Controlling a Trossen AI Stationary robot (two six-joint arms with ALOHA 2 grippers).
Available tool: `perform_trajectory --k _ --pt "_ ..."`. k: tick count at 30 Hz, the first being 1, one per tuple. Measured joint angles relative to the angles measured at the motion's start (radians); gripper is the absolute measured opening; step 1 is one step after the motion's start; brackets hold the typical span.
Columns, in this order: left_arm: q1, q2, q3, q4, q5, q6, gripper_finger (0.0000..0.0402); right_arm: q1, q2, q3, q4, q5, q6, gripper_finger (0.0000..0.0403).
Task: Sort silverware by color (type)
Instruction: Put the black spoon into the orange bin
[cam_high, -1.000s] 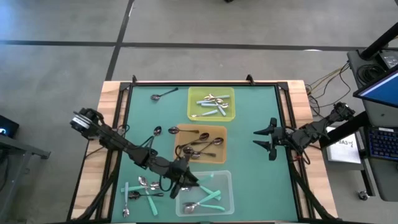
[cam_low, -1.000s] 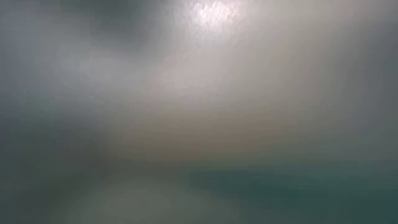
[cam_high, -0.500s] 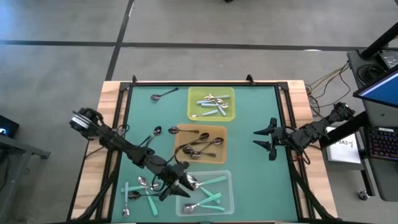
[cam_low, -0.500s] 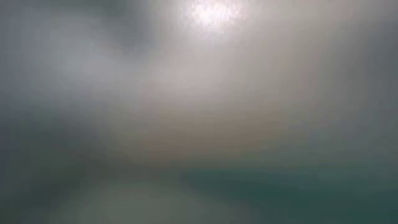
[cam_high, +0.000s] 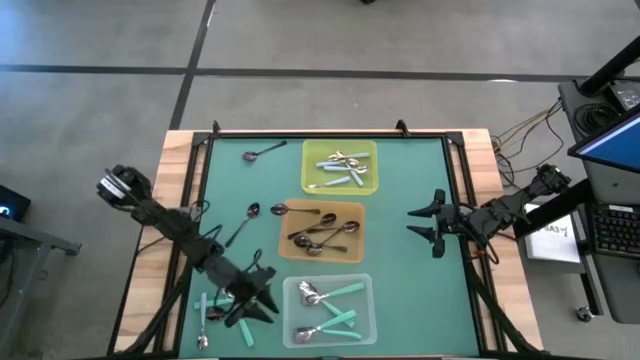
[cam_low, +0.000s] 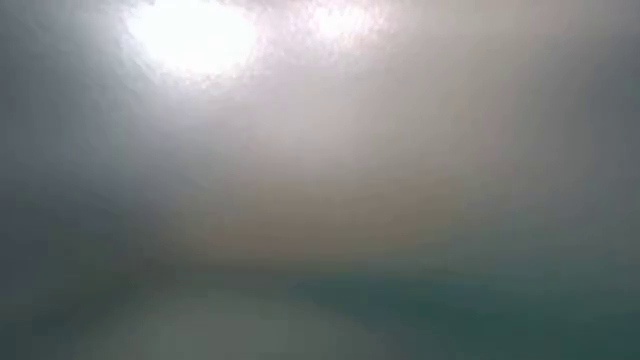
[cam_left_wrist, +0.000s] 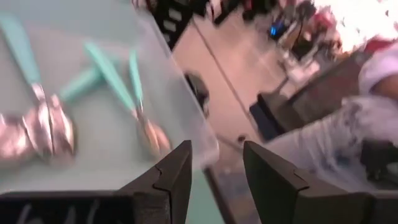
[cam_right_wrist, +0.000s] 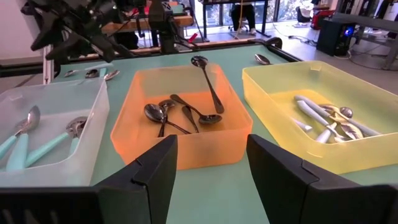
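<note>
**Spoons in three trays, more loose on the mat**

Seen from above on a green mat: small spoons of three kinds, silver with pale blue handles, silver with teal handles, and dark metal. Down the middle, three square trays in a row. In the far yellow tray, pale-handled silver spoons in a jumble. In the middle orange tray, dark spoons lying crossed, one long one leaning up the far wall in the right wrist view. In the near clear tray, teal-handled spoons with silver bowls, splayed at angles. Loose on the mat: one dark spoon at the far left, one more dark spoon just left of the orange tray, and a heap of teal and silver spoons at the near left corner.

Left gripper low between that heap and the clear tray, fingers spread and empty, the tray's corner and its teal spoons visible just beyond the fingertips in the left wrist view. Right gripper hanging at the right side of the mat, well apart from the trays, fingers wide and holding nothing, pointed toward the orange tray. Low view fogged, nothing legible.
</note>
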Motion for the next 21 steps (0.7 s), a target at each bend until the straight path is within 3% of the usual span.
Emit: perform_trajectory --k 9,16,21 --pt "-0.152 -0.082 -0.031 -0.304 -0.009 -0.099 0.0127 0.000 0.000 0.000 0.000 0.000 0.000 0.0185" --pt "-0.196 -0.113 0.031 -0.702 -0.015 -0.100 0.0127 0.000 0.000 0.000 0.000 0.000 0.000 0.0185" --pt "-0.200 -0.094 0.067 -0.774 -0.039 -0.075 0.0127 0.000 0.000 0.000 0.000 0.000 0.000 0.0185"
